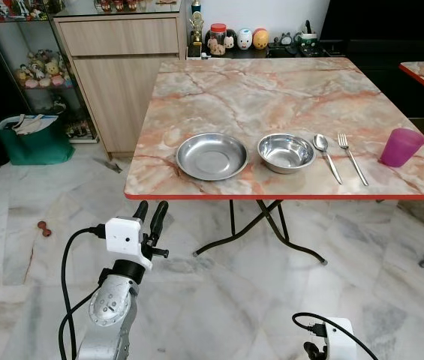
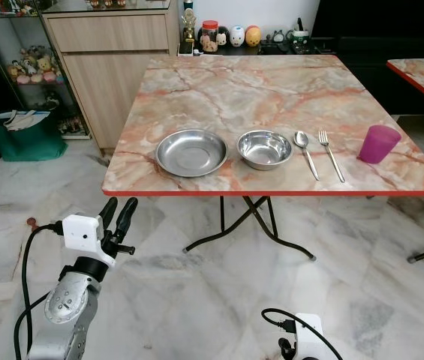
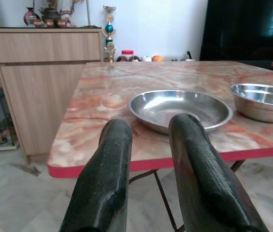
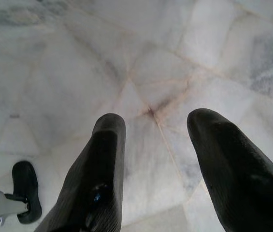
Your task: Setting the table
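Left eye view has the table (image 1: pixel 196 97) across the upper middle of the frame, and along its near edge run a plate (image 1: pixel 212 156), a bowl (image 1: pixel 286 152), a spoon (image 1: pixel 326 156), a fork (image 1: pixel 351 157) and a purple cup (image 1: pixel 400 147), left to right. Left gripper (image 1: pixel 148 214) is raised at lower left, below and short of the table edge, fingers slightly parted and empty, the plate straight ahead of it. Right gripper (image 4: pixel 153 159) hangs at the bottom right over the floor (image 4: pixel 126 58), fingers apart, holding nothing.
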Motion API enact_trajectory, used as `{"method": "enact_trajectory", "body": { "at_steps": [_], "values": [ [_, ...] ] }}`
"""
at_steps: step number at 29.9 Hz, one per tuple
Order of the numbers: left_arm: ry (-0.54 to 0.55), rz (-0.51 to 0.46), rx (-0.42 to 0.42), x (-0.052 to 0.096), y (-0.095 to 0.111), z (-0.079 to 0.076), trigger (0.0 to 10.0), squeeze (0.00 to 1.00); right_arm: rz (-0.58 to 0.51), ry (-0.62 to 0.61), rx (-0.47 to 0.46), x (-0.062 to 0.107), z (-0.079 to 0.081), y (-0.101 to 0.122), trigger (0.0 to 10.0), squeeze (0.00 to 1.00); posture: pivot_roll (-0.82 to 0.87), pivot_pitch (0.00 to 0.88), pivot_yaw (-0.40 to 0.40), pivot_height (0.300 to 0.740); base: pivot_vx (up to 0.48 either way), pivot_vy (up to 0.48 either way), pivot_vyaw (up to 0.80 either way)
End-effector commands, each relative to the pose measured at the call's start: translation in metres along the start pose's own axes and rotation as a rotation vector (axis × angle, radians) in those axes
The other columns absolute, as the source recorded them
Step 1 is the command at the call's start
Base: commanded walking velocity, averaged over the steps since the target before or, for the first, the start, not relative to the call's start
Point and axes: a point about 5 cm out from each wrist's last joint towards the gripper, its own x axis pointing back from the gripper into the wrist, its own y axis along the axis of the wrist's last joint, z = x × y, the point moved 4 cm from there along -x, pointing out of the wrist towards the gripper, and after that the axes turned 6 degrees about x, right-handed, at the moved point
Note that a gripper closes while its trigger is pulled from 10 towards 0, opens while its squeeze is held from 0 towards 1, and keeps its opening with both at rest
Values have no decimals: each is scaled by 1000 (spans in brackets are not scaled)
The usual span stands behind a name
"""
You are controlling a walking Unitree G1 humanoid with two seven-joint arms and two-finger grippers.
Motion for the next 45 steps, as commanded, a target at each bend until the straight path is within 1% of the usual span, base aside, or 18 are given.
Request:
{"method": "enact_trajectory", "body": {
  "at_steps": [1,3,22,31,33,34,36,37,40,41,42,43,45],
  "values": [
    [-4,-12,-4,-2,7,2,10000,0,-1,0,-6,-1,1,2,10000,0,19,0,-15,707,341,0,0],
    [-8,-9,-2,-2,8,2,10000,0,-1,1,-18,0,1,1,10000,0,20,0,-16,707,351,0,0],
    [-19,-6,14,-6,13,0,10000,0,0,5,-11,-1,0,2,10000,0,18,0,-19,707,375,0,0],
    [-14,2,28,-6,12,0,10000,0,1,10,-9,-1,1,2,10000,0,14,0,-15,707,377,0,0],
    [-1,10,41,-7,11,1,10000,0,1,11,-8,0,1,2,10000,0,16,0,-15,707,330,0,0],
    [34,26,87,-8,8,6,10000,0,1,12,-7,0,1,1,10000,0,15,0,-16,707,0,0,0],
    [72,48,143,-9,3,11,10000,0,2,13,-6,0,2,1,10000,0,15,0,-16,707,0,0,0],
    [79,66,157,-8,0,13,10000,0,2,15,-5,0,2,1,10000,0,12,0,-14,707,0,0,0],
    [75,78,151,-8,-1,13,10000,0,2,19,-4,0,2,0,10000,0,13,0,-13,707,0,0,0],
    [67,82,186,-8,-2,11,10000,0,2,20,-3,0,3,0,10000,0,16,0,-12,707,0,0,0],
    [67,82,186,-8,-2,11,10000,0,2,20,-3,0,3,0,10000,0,16,0,-12,707,0,0,0],
    [66,87,204,-8,-3,11,10000,1000,3,22,-1,0,3,0,10000,0,15,0,-11,707,0,0,0],
    [68,93,204,-7,-3,12,10000,1000,3,24,0,0,4,-1,10000,0,13,0,-9,707,0,0,0]
  ]
}}
